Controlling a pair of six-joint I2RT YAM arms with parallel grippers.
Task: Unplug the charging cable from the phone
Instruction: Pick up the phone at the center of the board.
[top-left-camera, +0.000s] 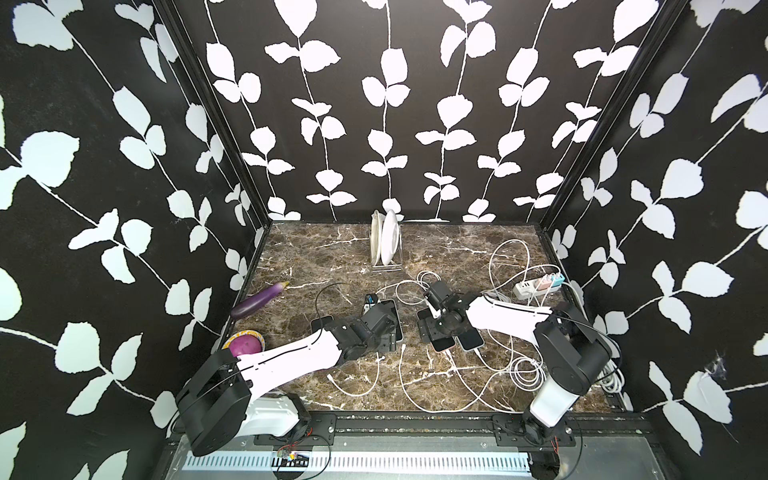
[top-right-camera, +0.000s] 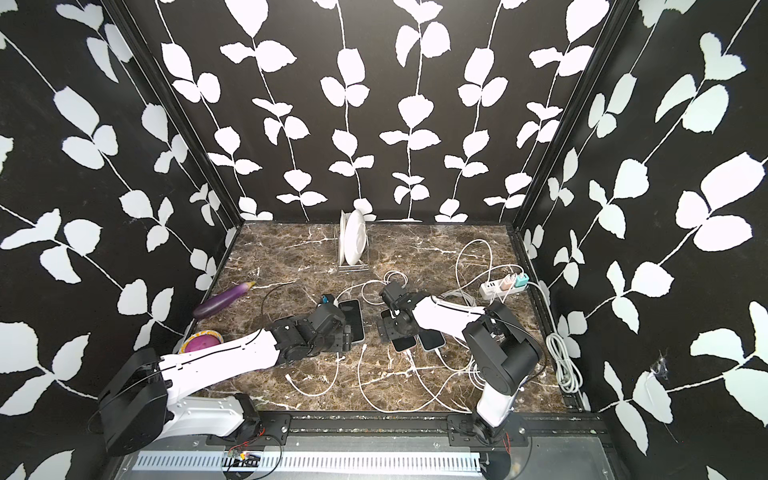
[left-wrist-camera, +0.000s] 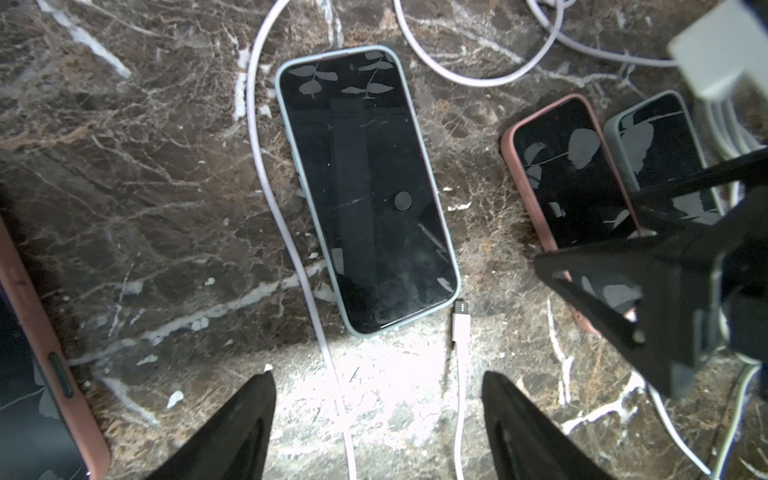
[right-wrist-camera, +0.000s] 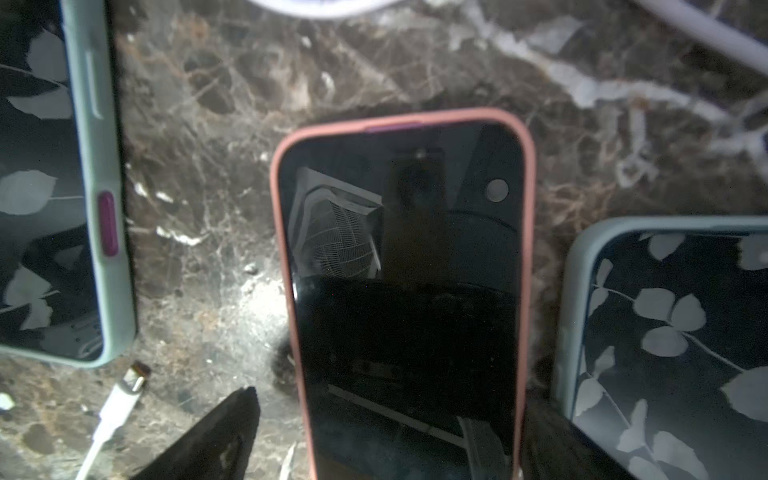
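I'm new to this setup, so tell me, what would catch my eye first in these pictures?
The leaf-patterned walls dominate, then the tangle of white cables across the right side of the marble table. Mid-table, the open left gripper hangs over a pale-green-cased phone, with a loose cable connector lying just off its corner. A purple eggplant lies near the left edge.

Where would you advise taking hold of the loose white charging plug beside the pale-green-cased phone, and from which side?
Probably the white charging plug, behind its metal tip, from above: it lies flat on the brown marble tabletop, clear of the pale-green-cased phone, sides facing the open left tool.
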